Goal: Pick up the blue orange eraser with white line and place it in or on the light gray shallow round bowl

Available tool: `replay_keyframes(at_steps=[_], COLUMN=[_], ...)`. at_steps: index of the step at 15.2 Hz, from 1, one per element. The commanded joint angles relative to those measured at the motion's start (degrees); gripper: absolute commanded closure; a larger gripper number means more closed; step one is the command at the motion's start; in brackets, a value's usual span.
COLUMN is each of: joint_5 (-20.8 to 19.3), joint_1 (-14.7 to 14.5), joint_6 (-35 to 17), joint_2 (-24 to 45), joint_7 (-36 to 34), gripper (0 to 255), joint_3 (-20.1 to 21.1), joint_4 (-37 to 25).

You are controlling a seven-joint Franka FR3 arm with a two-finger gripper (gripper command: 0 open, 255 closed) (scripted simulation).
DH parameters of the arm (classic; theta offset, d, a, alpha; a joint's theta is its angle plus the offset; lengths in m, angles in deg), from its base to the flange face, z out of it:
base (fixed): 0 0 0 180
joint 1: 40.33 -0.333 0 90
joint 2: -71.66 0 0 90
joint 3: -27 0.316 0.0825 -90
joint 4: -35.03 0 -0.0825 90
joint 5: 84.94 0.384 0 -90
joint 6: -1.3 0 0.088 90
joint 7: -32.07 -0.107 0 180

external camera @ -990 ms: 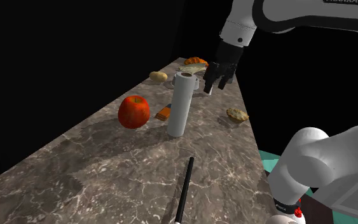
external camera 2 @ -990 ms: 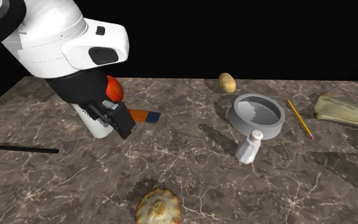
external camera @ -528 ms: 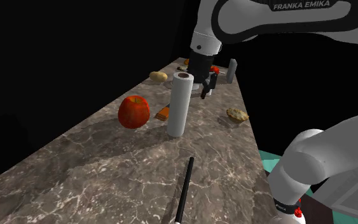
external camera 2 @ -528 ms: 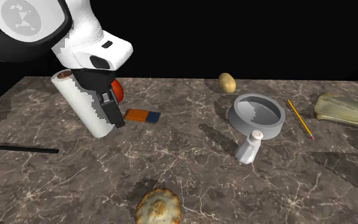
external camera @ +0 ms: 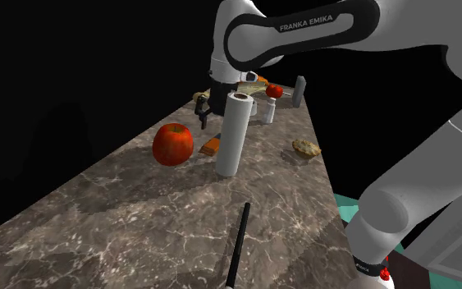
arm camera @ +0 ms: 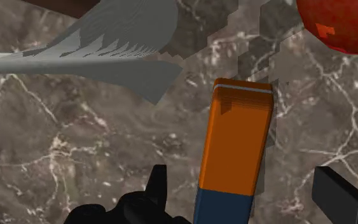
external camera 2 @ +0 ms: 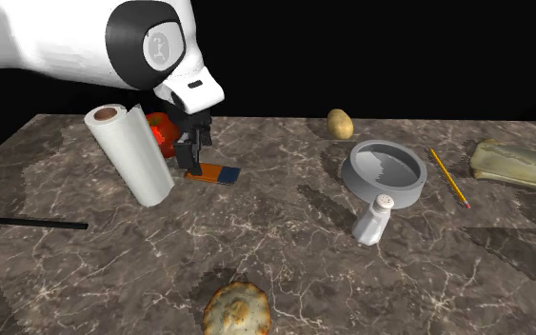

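One orange-and-blue eraser lay flat on the marble table, near one white paper roll that hid part of it in the shoulder view. The black jaws stood spread on either side of the eraser, seemingly not touching it. One red apple showed partly behind them. One grey bowl sat well apart.
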Motion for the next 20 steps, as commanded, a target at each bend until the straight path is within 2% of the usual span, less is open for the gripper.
replay_keyframes(at_steps=[1, 7, 15, 16, 20], joint_5=[-0.5, -1.1, -1.1, -1.1, -1.1], joint_1=[0.4, 0.3, 0.3, 0.3, 0.3], joint_6=[-0.7, -5.8, -5.8, -5.8, -5.8], joint_2=[1.4, 2.9, 2.9, 2.9, 2.8], joint_7=[-3.0, -3.5, -3.5, -3.5, -3.5], gripper=[0, 0, 0, 255, 255], joint_3=[0.5, 1.0, 1.0, 1.0, 1.0], joint_4=[-0.4, 3.4, 3.3, 3.3, 3.4])
